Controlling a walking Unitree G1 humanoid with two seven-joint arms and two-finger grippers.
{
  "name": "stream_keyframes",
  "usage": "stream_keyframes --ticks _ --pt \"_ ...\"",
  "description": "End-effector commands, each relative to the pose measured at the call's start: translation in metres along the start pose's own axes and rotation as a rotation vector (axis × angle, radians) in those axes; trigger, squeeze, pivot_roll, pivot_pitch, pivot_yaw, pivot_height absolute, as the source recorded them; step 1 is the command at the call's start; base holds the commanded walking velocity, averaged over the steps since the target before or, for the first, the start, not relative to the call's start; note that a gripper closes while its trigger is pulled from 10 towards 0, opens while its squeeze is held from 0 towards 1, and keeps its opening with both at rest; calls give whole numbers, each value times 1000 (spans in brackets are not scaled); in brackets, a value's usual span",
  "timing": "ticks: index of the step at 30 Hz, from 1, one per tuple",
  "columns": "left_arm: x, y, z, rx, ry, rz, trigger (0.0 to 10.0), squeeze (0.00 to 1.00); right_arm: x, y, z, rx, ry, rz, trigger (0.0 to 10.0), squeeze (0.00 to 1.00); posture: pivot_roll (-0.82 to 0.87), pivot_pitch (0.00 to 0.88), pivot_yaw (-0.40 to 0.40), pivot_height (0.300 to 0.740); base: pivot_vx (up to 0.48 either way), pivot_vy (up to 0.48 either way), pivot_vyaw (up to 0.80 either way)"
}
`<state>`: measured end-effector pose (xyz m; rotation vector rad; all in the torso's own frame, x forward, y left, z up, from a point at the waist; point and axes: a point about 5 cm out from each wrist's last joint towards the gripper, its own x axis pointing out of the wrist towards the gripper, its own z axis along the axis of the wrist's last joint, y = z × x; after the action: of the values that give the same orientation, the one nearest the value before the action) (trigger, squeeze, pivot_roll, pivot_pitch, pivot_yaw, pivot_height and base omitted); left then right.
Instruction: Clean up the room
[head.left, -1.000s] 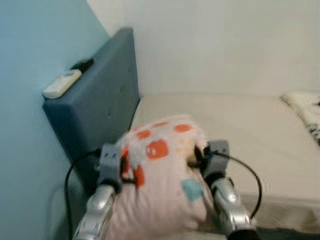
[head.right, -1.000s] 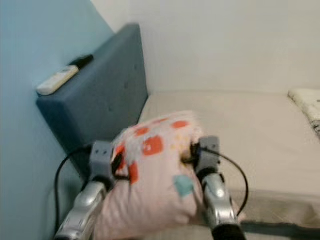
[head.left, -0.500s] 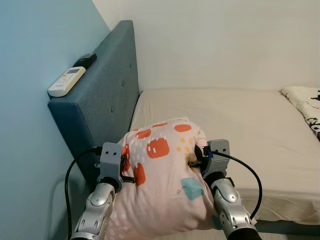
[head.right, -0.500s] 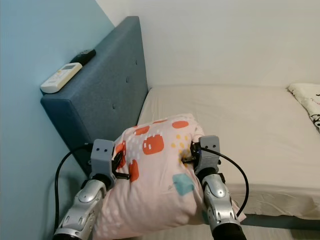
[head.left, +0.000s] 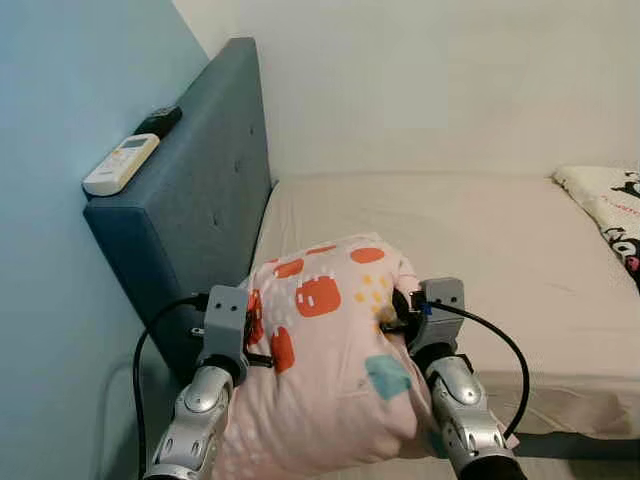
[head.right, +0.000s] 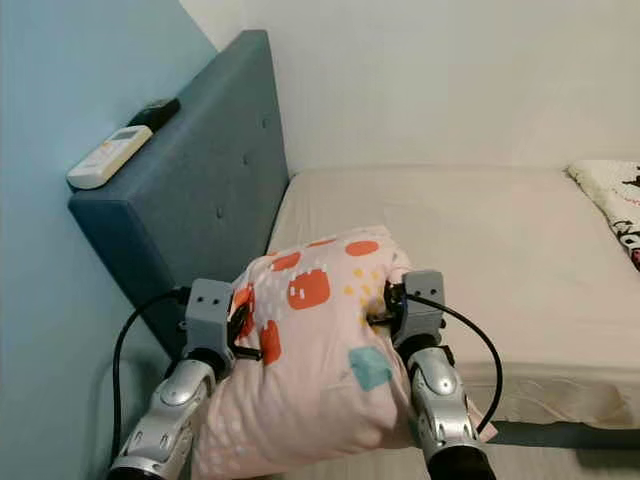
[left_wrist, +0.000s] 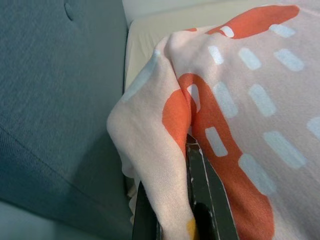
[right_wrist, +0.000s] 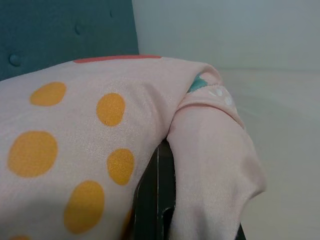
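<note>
Both of your grippers are clamped on the pale pink pillow printed with orange, yellow and teal shapes (head.left: 335, 370). Your left gripper (head.left: 258, 345) pinches a fold of fabric on the pillow's left side; in the left wrist view its black fingers (left_wrist: 205, 200) are closed with the cloth bunched between them. Your right gripper (head.left: 392, 312) bites into the pillow's right edge, and the right wrist view shows fabric draped over its fingers (right_wrist: 159, 200).

You hold the pillow up between the two arms, in front of the near left corner of the beige mattress (head.left: 480, 250). Your view has the dark blue padded headboard (head.left: 200, 200) to the left of it, against a light blue wall (head.left: 50, 250). On top of the headboard lie a white remote control (head.left: 120, 165) and, behind it, a black remote (head.left: 158, 121). A white printed pillow (head.left: 610, 210) rests at the mattress's far right edge.
</note>
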<state>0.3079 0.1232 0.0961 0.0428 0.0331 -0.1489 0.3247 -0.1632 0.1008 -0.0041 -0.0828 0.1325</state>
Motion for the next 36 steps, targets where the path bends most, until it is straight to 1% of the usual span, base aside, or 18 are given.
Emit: stream_keyframes --ticks 1,10,36 --pt "1 -3 12 10 -67 -9 10000 0 6 2 21 -12 -112 2 10000 0 -6 92 8 740 0 0 0" --pt "2 -3 16 -1 -88 -7 10000 0 10 0 26 -19 -130 8 10000 0 -9 93 5 740 0 0 0" --pt "2 -2 18 -25 -98 -6 10000 0 11 2 25 -22 -125 27 10000 0 -7 85 -3 740 327 0 0"
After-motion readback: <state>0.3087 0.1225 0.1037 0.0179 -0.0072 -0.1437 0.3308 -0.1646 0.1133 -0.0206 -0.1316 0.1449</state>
